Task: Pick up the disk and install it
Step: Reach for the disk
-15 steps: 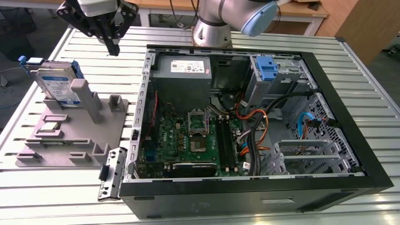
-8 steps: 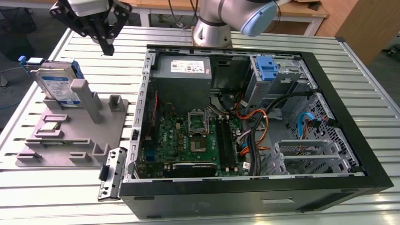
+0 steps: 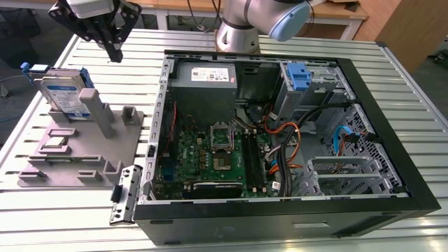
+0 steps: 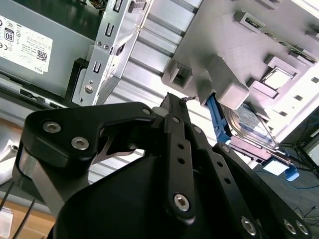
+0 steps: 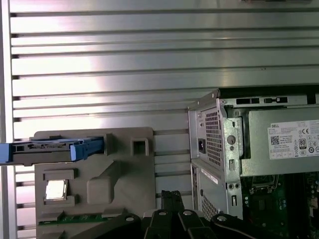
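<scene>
1. Finds the gripper hanging above the tabletop near its far edge on the exterior view's left, fingers pressed together, pinching nothing.
2. Places the disk upright on edge at the far corner of the grey fixture, near the gripper but apart from it.
3. Reads as the approach step: nothing lifted, nothing yet fitted into the open computer case.
4. Calls, on this reading, for spreading the fingers and squaring them over the disk's upper edge before any descent.
</scene>
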{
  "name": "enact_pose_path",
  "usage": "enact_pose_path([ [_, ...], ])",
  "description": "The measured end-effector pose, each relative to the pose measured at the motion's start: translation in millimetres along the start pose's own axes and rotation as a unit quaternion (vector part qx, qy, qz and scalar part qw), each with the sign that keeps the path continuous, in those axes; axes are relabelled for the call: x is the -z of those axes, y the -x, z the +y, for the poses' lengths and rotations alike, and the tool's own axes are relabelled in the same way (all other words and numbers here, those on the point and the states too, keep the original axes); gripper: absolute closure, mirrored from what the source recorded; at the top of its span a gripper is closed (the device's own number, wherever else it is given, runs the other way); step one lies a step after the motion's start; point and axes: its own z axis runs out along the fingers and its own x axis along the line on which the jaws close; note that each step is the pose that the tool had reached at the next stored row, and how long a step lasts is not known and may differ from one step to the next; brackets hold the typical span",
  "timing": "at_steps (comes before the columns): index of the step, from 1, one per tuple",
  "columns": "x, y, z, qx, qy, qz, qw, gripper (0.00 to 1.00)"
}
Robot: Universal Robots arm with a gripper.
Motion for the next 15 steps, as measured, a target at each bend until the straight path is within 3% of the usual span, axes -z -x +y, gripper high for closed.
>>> enact_pose_path([
  [3, -0.1, -0.1, 0.0, 0.000, 0.0000, 0.0006, 1.0000, 0.90],
  [4, -0.5, -0.1, 0.0, 0.000, -0.0002, 0.0033, 1.0000, 0.90],
  [7, -1.8, -0.2, -0.1, -0.001, -0.0014, 0.0180, 0.9998, 0.90],
  [8, -2.0, -0.3, -0.1, -0.001, -0.0015, 0.0205, 0.9998, 0.90],
  [15, -2.0, -0.2, -0.1, -0.001, -0.0016, 0.0218, 0.9998, 0.90],
])
